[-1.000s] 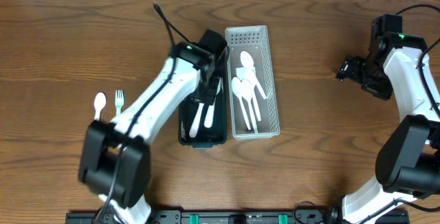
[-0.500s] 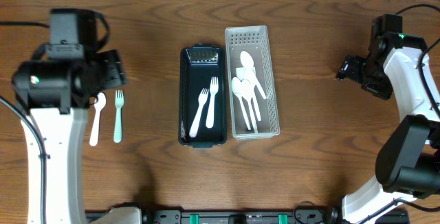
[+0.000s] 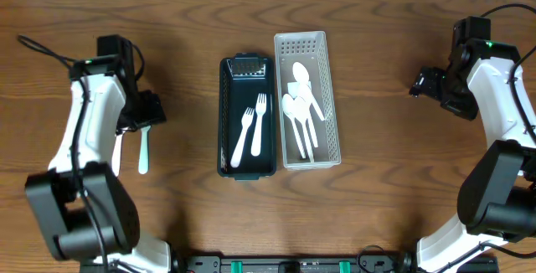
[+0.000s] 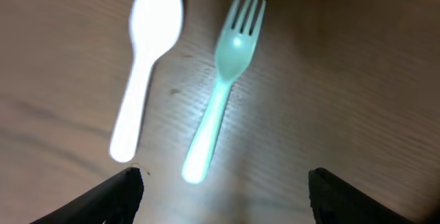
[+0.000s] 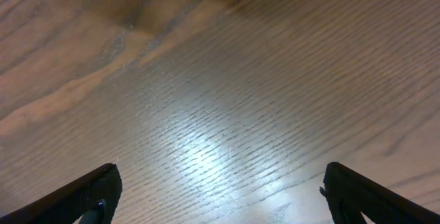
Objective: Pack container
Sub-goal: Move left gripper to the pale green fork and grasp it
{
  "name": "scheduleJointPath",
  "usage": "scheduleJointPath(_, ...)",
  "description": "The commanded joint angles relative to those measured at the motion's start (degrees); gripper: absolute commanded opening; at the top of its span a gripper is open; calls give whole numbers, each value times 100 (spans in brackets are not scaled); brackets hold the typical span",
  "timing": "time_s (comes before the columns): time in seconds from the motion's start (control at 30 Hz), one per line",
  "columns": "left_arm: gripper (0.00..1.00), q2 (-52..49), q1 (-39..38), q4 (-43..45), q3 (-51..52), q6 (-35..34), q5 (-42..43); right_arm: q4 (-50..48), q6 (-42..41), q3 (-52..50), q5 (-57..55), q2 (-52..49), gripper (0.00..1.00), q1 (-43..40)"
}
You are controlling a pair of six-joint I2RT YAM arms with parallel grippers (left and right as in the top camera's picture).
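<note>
Overhead, mint fork (image 3: 143,151) tines and most of the white spoon (image 3: 118,151) under the left arm (image 3: 82,129); wrist-view spoon blurred.

Wood table (image 3: 385,206) (dark grain); black rail (image 3: 293,265) btm.

I see two white forks (image 3: 259,122) in the black box (image 3: 223,139), spoons (image 3: 300,110) in the white basket (image 3: 300,47); green fork (image 4: 221,104) lies outside.

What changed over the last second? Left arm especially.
Left gripper left the black container, swung left, and now hangs open over the loose green fork and white spoon. Nothing grasped. Unchanged: two forks in that container, the white basket, right gripper.
</note>
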State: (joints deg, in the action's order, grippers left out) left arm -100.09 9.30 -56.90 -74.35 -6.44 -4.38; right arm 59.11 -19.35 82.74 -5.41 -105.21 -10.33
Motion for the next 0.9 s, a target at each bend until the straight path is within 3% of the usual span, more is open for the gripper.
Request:
scheduleJointPath(0.0, 79, -345, 0, 181, 111, 310, 142, 4, 103, 9, -37, 0, 96, -15)
scheduleJointPath(0.23, 79, -839, 2, 472, 118, 621, 144, 9, 103, 9, -39, 0, 97, -15)
scheduleJointPath(0.87, 79, -1537, 28, 647, 227, 638, 146, 52, 101, 9, -42, 0, 97, -15)
